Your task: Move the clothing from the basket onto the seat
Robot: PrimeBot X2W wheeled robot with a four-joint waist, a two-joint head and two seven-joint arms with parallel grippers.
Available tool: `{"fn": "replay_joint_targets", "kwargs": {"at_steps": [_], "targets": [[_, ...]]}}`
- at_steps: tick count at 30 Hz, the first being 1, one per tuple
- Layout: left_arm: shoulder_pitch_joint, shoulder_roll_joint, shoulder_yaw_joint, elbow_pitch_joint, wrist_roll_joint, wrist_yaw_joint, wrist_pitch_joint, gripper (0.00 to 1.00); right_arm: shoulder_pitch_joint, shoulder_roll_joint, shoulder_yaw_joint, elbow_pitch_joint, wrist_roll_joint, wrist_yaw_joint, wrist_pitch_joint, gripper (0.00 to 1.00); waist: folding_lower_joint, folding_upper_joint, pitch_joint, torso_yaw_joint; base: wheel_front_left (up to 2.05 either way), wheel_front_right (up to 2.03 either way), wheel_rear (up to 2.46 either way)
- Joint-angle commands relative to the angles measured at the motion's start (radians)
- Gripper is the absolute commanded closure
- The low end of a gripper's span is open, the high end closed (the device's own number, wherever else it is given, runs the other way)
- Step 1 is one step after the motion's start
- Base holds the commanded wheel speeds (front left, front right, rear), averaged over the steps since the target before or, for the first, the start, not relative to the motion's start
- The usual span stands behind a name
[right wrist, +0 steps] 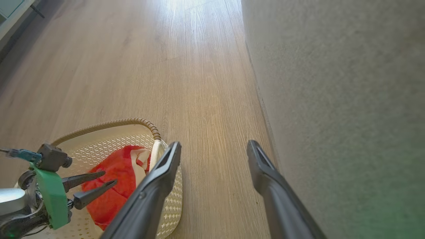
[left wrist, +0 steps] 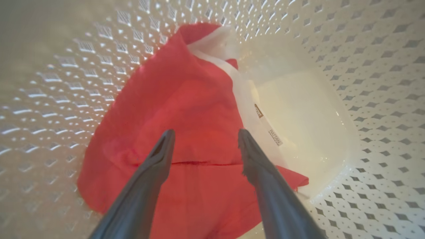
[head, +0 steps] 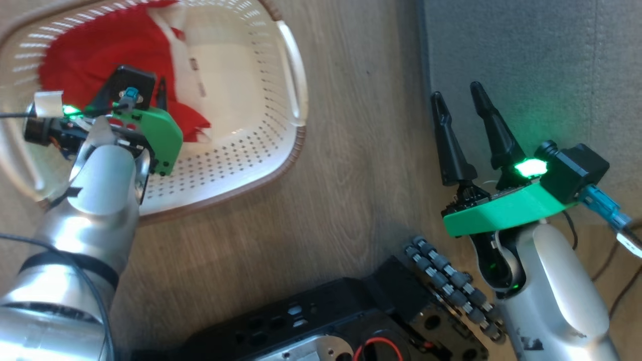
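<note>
my left fingers point(left wrist: 162, 149) stand apart, holding nothing, pointing down at the red clothing point(left wrist: 186, 109) lying inside the basket point(head: 241, 165) on the wooden floor point(head: 351, 200). my right fingers point(head: 451, 145) are apart too, empty, by the edge of the grey seat point(head: 526, 60).

The clothing point(head: 95, 55) is soft red fabric with a white panel. It lies crumpled in the left half of the basket point(head: 241, 155) and rides partly up the left wall. The right half of the basket's bottom is bare. The basket is cream-white perforated plastic with a brown woven rim and side handles, and stands upright on the wooden floor point(head: 351, 150). The seat point(head: 526, 60), grey upholstered fabric, lies to the right, with a strip of floor between it and the basket.
</note>
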Motion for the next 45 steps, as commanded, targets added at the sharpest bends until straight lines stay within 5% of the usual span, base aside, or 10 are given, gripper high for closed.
{"fn": "replay_joint_targets", "kwargs": {"at_steps": [1,14,23,38,39,40,41,43,45], "targets": [[0.011,0.029,0.011,0.022,0.007,0.018,-0.005,0.0,0.064,-0.001,0.002,-0.022,0.011,0.005,-0.006,0.0,-0.0002,0.0001,0.038,-0.037,0.0,0.0,0.0],[-0.163,0.062,-0.044,0.115,0.061,0.135,0.078,0.0,0.106,0.012,-0.018,-0.057,0.025,0.005,-0.006,0.0,-0.0002,0.0001,0.085,-0.031,0.0,0.0,0.0],[-0.202,0.07,-0.121,0.122,0.097,-0.007,0.262,0.0,0.127,0.016,-0.016,-0.069,0.031,0.005,-0.006,0.0,-0.0002,0.0001,0.096,-0.037,0.0,0.0,0.0],[-0.198,0.062,-0.178,0.123,0.094,-0.131,0.517,0.0,0.149,0.02,-0.012,-0.084,0.022,0.005,-0.006,0.0,-0.0002,0.0001,0.112,-0.025,0.0,0.0,0.0],[-0.196,0.06,-0.18,0.123,0.091,-0.143,0.536,0.22,0.148,0.02,-0.012,-0.085,0.022,0.005,-0.006,0.0,-0.0002,0.0001,0.113,-0.023,0.0,0.0,0.0],[-0.194,0.058,-0.179,0.123,0.085,-0.153,0.554,0.58,0.148,0.02,-0.011,-0.085,0.021,0.005,-0.006,0.0,-0.0002,0.0001,0.114,-0.021,0.0,0.0,0.0],[-0.194,0.058,-0.179,0.123,0.085,-0.153,0.554,0.58,0.148,0.02,-0.011,-0.085,0.021,0.005,-0.006,0.0,-0.0002,0.0001,0.114,-0.021,0.0,0.0,0.0],[-0.194,0.055,-0.179,0.123,0.077,-0.166,0.575,1.0,0.146,0.02,-0.008,-0.086,0.021,0.005,-0.006,0.0,-0.0002,0.0001,0.116,-0.019,0.0,0.0,0.0],[-0.195,0.057,-0.182,0.123,0.075,-0.168,0.577,1.0,0.144,0.02,-0.004,-0.086,0.019,0.005,-0.006,0.0,-0.0002,0.0001,0.116,-0.018,0.0,0.0,0.0]]}}
